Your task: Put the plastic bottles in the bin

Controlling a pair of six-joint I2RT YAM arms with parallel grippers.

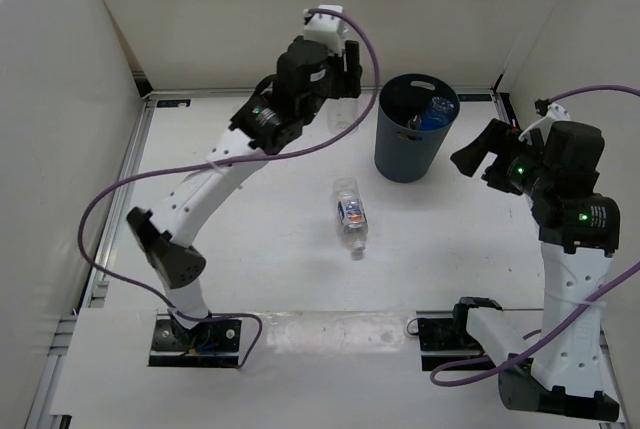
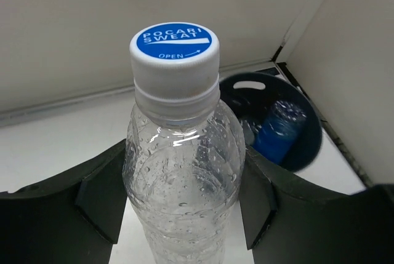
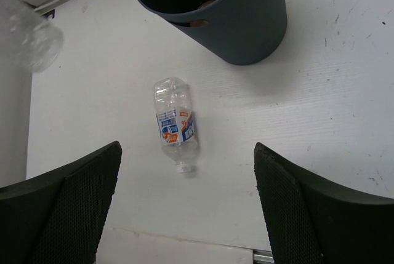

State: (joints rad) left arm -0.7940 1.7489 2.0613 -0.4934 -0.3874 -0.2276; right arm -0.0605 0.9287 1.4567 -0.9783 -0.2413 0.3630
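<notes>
My left end effector (image 2: 181, 212) is clamped on the body of a clear, unlabelled plastic bottle with a white cap (image 2: 178, 147), held cap-up between the fingers. It looks empty apart from droplets inside, so I judge it light, thin-walled and slick. A hold just below the shoulder seems sound.

The dark grey round plastic bin (image 2: 309, 153) sits ahead and to the right of that end effector, with a blue-tinted plastic bottle (image 2: 274, 135) inside.

My right end effector (image 3: 184, 208) stands wide and empty. Just ahead of it a clear plastic bottle with an orange-and-blue label (image 3: 175, 125) lies on its side, cap toward me, the bin beyond. I'd take it across the labelled middle.

The smooth white worktop (image 3: 308, 104) would let it roll. Plain white walls (image 1: 250, 9) close in around.
</notes>
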